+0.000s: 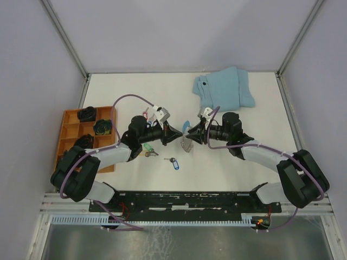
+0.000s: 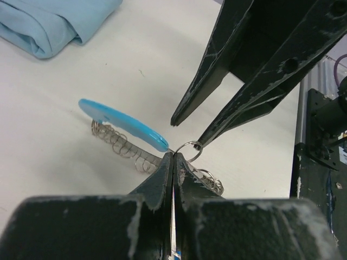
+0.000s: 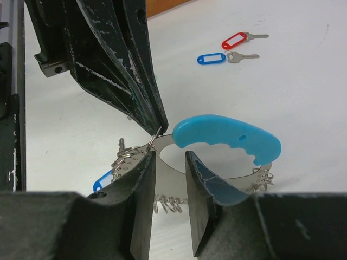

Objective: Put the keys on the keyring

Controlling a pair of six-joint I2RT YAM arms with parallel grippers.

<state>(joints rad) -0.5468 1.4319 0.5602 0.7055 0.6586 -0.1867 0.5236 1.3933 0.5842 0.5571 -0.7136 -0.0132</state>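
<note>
The tags on the red-tagged key [image 3: 234, 40] and blue-tagged key [image 3: 211, 58], lying well beyond the fingertips, are too small to show any lettering. The left gripper [image 2: 173, 161] is pinched tight on the keyring [image 3: 227, 135], at the wire just past its blue section. The right gripper [image 3: 171, 162], jaws narrowly apart, straddles the loop tip to tip with the left. The loop's long axis runs crosswise to the right fingers (blue section on their far side). A folded light-blue cloth [image 1: 225, 88] lies beyond the tips, and an orange tray [image 1: 73, 112] sits behind the left gripper.

Overhead; opposed wrist close-ups sharing keyring [image 2: 122, 122]
</note>
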